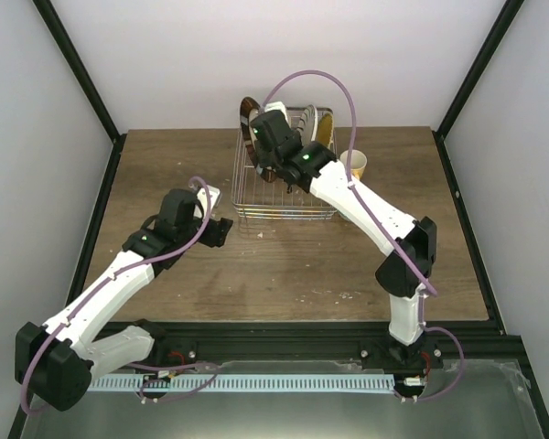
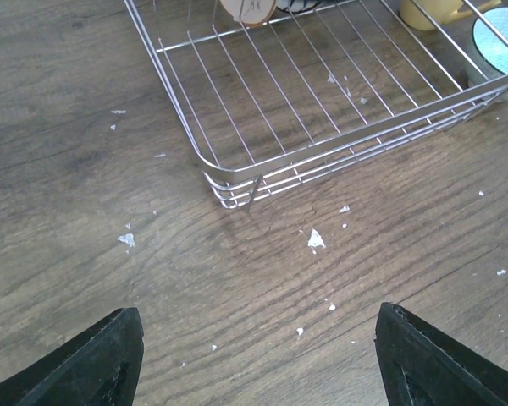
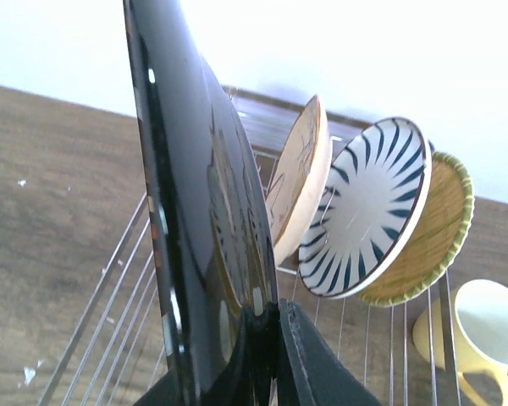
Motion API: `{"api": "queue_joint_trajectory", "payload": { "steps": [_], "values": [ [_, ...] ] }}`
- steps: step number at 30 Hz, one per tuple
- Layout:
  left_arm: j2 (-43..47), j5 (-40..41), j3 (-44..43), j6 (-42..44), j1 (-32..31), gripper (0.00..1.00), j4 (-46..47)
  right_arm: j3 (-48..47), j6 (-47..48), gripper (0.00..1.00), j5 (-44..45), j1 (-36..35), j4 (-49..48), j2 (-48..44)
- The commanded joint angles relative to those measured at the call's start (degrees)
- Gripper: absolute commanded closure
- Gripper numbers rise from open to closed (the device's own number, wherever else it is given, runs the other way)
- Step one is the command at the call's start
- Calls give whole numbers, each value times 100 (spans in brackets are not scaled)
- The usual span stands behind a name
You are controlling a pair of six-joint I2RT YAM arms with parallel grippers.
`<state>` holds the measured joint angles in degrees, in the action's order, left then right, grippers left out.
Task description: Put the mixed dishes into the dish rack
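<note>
The silver wire dish rack [image 1: 241, 183] stands at the back middle of the table. My right gripper [image 1: 273, 157] is shut on a glossy dark-rimmed plate [image 3: 195, 211] and holds it upright on edge over the rack's left part; the plate's rim shows in the top view [image 1: 249, 112]. To the right of it in the rack stand a beige plate [image 3: 300, 182], the white striped plate [image 3: 364, 207] and the woven yellow plate [image 3: 440, 237]. The yellow mug [image 1: 354, 165] stands right of the rack. My left gripper [image 1: 221, 231] is open and empty, well above the table before the rack's front left corner [image 2: 237, 173].
The mint-green bowl [image 2: 499, 42] shows at the rack's right end, next to the mug [image 2: 436, 10]; I cannot tell whether it lies inside the rack. Small white crumbs [image 2: 316, 240] lie on the wood. Black frame posts [image 1: 87, 91] border the table.
</note>
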<state>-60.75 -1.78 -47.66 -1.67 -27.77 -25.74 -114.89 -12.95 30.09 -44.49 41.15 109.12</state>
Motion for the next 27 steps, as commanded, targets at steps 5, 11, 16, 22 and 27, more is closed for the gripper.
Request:
{"api": "queue_joint_trajectory", "payload": {
  "steps": [5,11,16,22,27],
  "values": [
    [78,-128,207,-88,22,23,90,-596,146,99,1431,-274,-1533,416],
    [122,-260,288,-110,17,23,124,-790,418,99,2016,-323,-2222,807],
    [158,-356,374,-133,9,23,84,-728,678,99,2302,-333,-2911,1033],
    [190,-451,433,-145,-5,24,56,-989,1187,99,2491,-333,-3572,1443],
    [291,-461,493,-154,-44,23,49,-1039,1302,99,2552,-332,-3834,1681]
  ]
}}
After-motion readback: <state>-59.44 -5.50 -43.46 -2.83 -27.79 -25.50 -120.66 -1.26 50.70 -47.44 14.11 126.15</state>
